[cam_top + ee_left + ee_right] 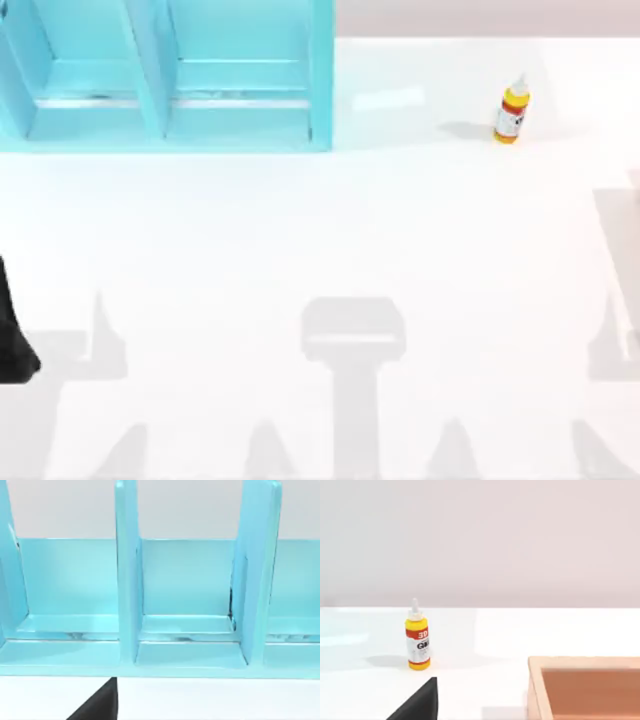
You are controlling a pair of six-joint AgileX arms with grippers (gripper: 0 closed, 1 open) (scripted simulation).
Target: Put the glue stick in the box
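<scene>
**As glue stick stands upright, AgileX arms sit at the table's edges**

While the glue stick [512, 112] stands upright at the far right of the white table [300, 230], my left arm [14, 335] shows as a dark shape at the table's left edge, well apart from it. The little yellow bottle has its white pointed nozzle up, a red-and-white label band around its middle and an orange base flat on the table, and it casts a soft shadow toward the left.

A teal divided rack [322, 90] fills the far left of the table. Its upright partitions split it into open compartments, and the glue stick is apart from its right wall.

From my left wrist, the rack [127, 580] is seen close up, two tall dividers framing a middle compartment. A dark wedge of my left gripper [100, 702] shows in front of it.

From my right wrist, the glue stick [418, 639] stands on bare table. The box [535, 685], an open tan one with a reddish-brown inside, sits nearer the camera and to one side, not touching the bottle. A dark wedge of my right gripper [420, 702] shows there too.

I cannot tell whether either gripper is open or closed. Nothing is touching the glue stick, and it is outside the box.
</scene>
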